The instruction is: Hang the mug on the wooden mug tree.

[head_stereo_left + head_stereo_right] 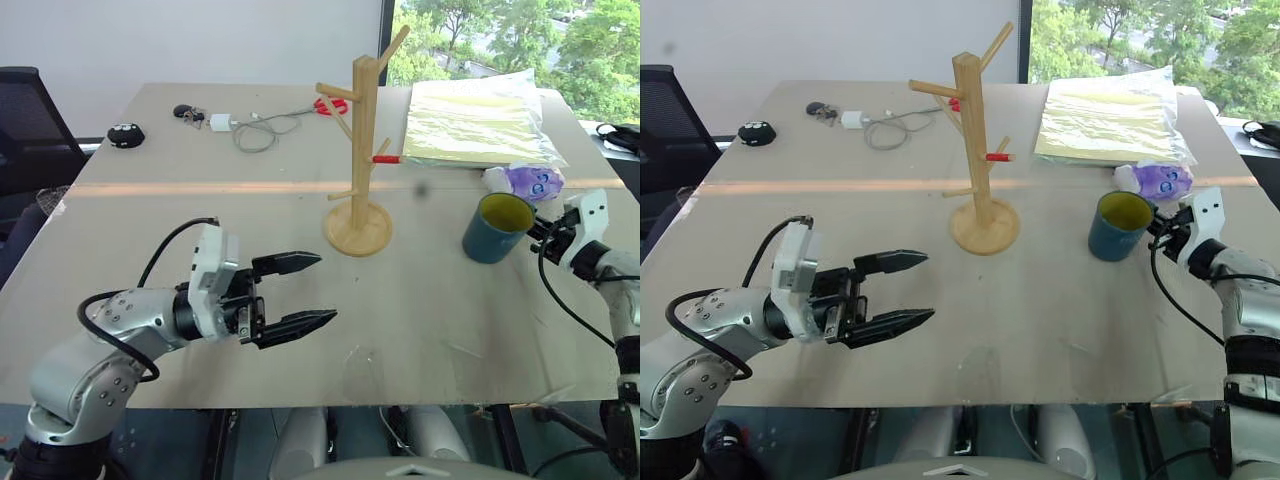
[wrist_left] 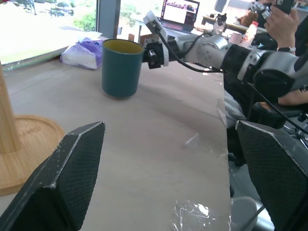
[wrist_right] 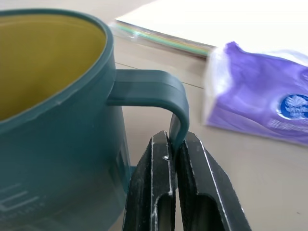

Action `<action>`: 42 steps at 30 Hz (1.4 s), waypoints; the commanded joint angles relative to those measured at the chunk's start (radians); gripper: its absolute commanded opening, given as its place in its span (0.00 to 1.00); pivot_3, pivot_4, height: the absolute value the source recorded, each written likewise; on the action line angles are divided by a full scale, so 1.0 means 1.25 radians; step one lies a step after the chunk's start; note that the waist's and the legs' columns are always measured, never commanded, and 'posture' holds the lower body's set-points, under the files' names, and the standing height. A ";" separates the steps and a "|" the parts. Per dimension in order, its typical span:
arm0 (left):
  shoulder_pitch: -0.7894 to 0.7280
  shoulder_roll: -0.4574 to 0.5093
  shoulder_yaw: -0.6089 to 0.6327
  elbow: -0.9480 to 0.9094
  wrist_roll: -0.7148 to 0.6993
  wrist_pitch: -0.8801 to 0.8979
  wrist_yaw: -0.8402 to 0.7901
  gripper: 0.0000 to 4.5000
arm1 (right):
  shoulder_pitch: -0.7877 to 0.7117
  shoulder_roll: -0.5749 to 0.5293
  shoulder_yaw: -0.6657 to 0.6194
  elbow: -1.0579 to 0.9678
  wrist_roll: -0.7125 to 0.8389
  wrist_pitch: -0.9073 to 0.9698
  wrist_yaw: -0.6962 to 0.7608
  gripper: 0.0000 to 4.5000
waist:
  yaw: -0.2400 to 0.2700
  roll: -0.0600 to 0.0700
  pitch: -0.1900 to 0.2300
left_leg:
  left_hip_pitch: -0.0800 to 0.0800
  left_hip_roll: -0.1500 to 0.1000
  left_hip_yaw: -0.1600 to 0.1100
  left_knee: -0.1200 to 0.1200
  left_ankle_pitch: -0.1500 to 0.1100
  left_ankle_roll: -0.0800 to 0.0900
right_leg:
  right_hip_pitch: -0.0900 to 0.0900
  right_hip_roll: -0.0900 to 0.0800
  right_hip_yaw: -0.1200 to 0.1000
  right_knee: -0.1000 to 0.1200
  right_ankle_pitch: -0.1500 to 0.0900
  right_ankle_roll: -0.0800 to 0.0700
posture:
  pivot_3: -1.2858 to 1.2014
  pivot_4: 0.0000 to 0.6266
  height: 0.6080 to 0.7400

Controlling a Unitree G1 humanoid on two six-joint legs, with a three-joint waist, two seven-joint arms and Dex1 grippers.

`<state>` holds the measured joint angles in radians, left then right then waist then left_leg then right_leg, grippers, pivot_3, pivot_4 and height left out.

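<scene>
Stood upright on the table [image 1: 420, 330]: the dark teal mug with the yellow inside [image 1: 497, 229]. Right claw [image 3: 174, 156] pinched shut on its loop handle. Stood well off to the left, the tall wooden mug tree [image 1: 360, 160], pegs slanting up. Left claw [image 1: 297, 293] gaped open, empty.

Tan table [image 1: 200, 240] holds mug tree [image 1: 359, 150], teal mug [image 1: 495, 228], purple packet [image 1: 534, 181], plastic sheets [image 1: 478, 122], scissors [image 1: 330, 104] (far edge), cable [image 1: 258, 130].

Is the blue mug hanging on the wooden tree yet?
No, the mug stands on the table, apart from the wooden mug tree, its handle pinched by the right gripper.
</scene>
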<state>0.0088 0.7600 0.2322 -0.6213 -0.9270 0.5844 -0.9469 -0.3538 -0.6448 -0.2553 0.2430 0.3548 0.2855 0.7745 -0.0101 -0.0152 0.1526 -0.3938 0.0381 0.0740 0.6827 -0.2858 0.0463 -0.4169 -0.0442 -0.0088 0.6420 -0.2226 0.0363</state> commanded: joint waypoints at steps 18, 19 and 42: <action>0.119 -0.028 0.178 0.027 -0.083 -0.065 -0.036 1.00 | -0.344 -0.039 0.236 -0.330 0.074 0.304 0.051 0.00 | 0.003 0.000 0.000 | -0.002 -0.001 0.000 0.000 -0.001 0.002 | -0.002 -0.002 -0.002 0.000 -0.002 -0.003 | 0.52 0.24 1.00; 0.121 -0.030 0.176 0.019 -0.085 -0.064 -0.026 1.00 | -0.354 -0.039 0.243 -0.320 0.067 0.297 0.059 0.00 | 0.003 0.000 0.000 | -0.002 -0.001 0.000 0.000 -0.001 0.002 | -0.002 -0.002 -0.002 -0.001 -0.002 -0.003 | 0.52 0.24 1.00; 0.225 -0.072 0.236 -0.023 -0.105 -0.116 -0.005 1.00 | -0.477 0.049 0.351 -0.229 -0.050 0.311 0.100 0.63 | -0.001 0.000 0.000 | -0.004 -0.001 0.000 0.000 0.000 0.000 | -0.004 -0.003 -0.002 0.000 -0.002 -0.003 | 0.52 0.24 1.00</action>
<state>0.2885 0.6700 0.4884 -0.6208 -1.0282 0.4645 -0.9482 -0.9576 -0.5628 0.2248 0.0243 0.2765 0.6699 0.8885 -0.0112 -0.0150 0.1531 -0.3985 0.0372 0.0746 0.6824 -0.2856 0.0457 -0.4218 -0.0475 -0.0116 0.6415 -0.2246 0.0323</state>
